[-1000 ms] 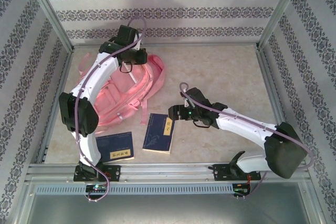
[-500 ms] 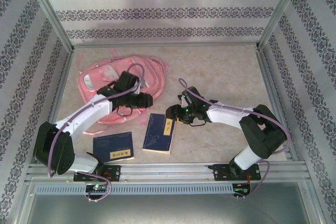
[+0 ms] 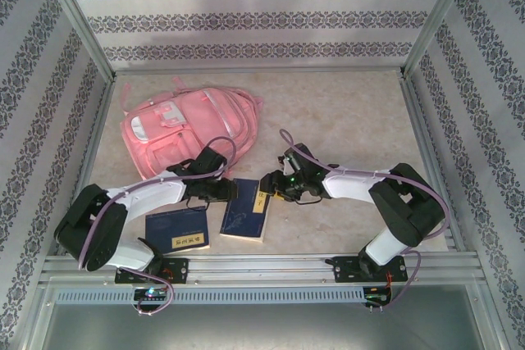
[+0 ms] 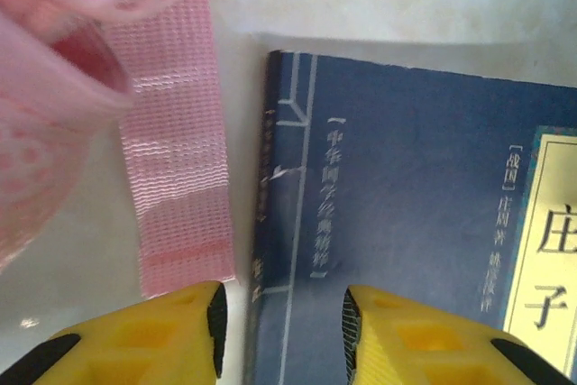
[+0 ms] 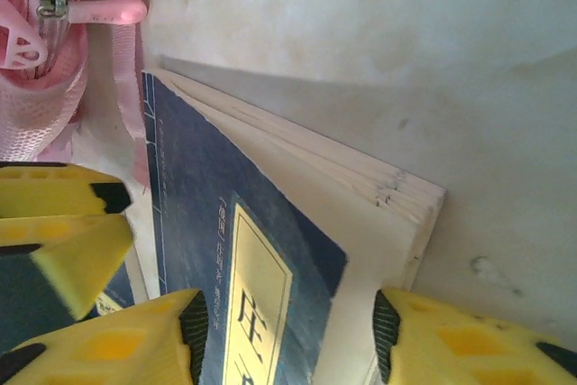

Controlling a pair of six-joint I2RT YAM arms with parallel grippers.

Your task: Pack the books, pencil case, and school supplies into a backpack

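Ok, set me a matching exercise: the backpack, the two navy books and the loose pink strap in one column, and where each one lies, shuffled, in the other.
Things
1 backpack
2 middle navy book
3 left navy book
4 pink strap

Places
A nearest the table's front edge, no hand at it
B left hand at one long edge, right hand at the other
C far left, behind both books
D flat beside the middle book's spine

Pairs: 1-C, 2-B, 3-A, 4-D
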